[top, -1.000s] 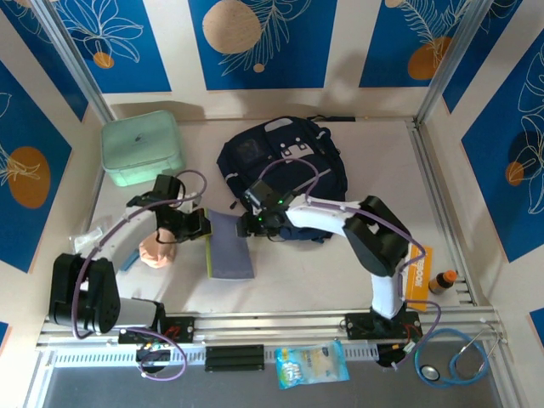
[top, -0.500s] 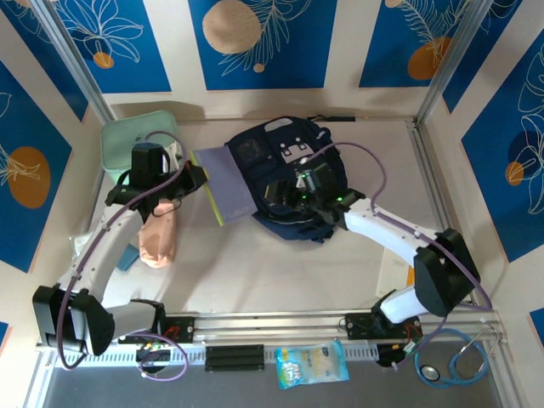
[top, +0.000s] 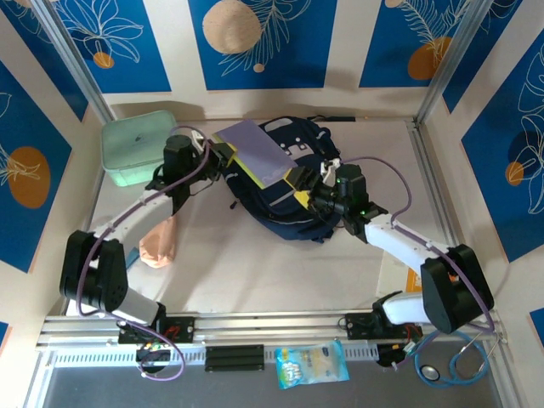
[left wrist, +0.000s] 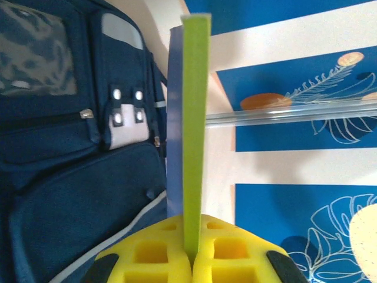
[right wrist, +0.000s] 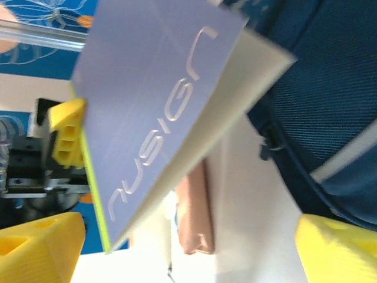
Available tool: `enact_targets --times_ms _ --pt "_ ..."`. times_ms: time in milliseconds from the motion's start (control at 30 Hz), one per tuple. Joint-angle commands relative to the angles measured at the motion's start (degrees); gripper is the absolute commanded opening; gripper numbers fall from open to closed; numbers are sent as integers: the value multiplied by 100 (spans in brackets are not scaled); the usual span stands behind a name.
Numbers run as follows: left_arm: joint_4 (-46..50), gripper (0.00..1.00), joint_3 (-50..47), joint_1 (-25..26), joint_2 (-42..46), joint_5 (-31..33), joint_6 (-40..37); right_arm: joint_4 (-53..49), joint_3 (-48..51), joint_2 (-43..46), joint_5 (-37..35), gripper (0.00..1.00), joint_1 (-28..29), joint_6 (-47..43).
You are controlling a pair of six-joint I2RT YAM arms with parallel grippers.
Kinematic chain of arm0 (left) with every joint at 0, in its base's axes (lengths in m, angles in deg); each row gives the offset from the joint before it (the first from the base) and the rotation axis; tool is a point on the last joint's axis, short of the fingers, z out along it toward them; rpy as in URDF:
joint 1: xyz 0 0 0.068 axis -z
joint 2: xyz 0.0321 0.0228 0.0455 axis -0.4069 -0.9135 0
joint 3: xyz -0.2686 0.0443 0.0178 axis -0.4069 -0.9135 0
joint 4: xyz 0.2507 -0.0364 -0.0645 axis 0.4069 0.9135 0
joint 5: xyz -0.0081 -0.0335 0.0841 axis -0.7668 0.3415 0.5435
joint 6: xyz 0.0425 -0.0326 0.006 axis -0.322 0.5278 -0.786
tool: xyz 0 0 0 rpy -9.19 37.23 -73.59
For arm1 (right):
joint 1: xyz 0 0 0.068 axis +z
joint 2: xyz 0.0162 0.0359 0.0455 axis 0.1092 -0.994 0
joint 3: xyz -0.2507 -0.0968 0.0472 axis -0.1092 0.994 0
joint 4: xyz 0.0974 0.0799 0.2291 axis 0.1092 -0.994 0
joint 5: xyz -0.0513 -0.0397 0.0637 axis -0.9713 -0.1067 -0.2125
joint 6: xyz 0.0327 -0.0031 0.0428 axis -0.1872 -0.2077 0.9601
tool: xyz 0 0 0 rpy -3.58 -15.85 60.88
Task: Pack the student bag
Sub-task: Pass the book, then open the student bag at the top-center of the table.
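Student bag: the dark navy student bag lay on the table at upper centre of the top view, front pocket up, with its pale patches partly covered.
Notebook: a lavender notebook with a lime-green spine hung over the upper left part of the bag. It was tilted and held clear of the table.
Left gripper: the left gripper was at the upper left of the bag. In the left wrist view its yellow fingers were pressed together on the notebook's green spine.
Right gripper: the right gripper sat at the bag's right side, just beside the notebook's lower corner. In the right wrist view its fingers stood spread wide at the two lower corners, with nothing pinched between them.
Done so far: the notebook was lifted and brought over the bag.
Left to do: the notebook was not yet inside. No open compartment could be made out, so an opening probably had to be found or held apart first.
Outside the bag: a peach pouch lay at centre left and a mint green box at upper left, both well apart from the bag.
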Motion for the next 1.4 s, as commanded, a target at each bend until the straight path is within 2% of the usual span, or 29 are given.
enact_targets --times_ms 0,233,467,600,767,833,867,967,1033,1100,1200,1300,1367 --pt "-1064 0 -8 181 -139 113 628 1503 31 -269 470 94 -32 984" --pt "-1306 0 43 369 -250 108 850 1701 -257 -624 134 92 12 1239" --pt "-1050 0 4 387 -128 200 761 2204 -330 -885 -288 78 23 1615" --pt "-1056 0 -22 387 -156 226 723 2428 -294 -915 -384 59 25 1633" --pt "-945 0 -52 387 -150 174 701 2342 -234 -837 -435 31 13 1487" --pt "-567 0 18 387 -98 207 514 2152 -255 -793 -416 16 -5 1416" --pt "-427 5 52 387 -60 216 405 2055 -262 -762 -413 12 -14 1361" --pt "144 41 127 391 94 308 -76 1545 -295 -579 -476 5 -65 1080" --pt "688 58 228 387 188 400 -661 1021 -290 -352 -543 3 -130 803" --pt "1175 67 333 396 199 456 -1307 524 -236 -64 -687 2 -209 519" --pt "2005 70 556 484 169 563 -2341 -592 -287 458 -1001 2 -382 -46" --pt "2872 75 917 714 40 1041 -3222 -1950 -582 924 -1397 2 -599 -701" --pt "3309 79 1202 915 -152 1279 -3719 -2507 -687 1177 -1662 1 -734 -1017"
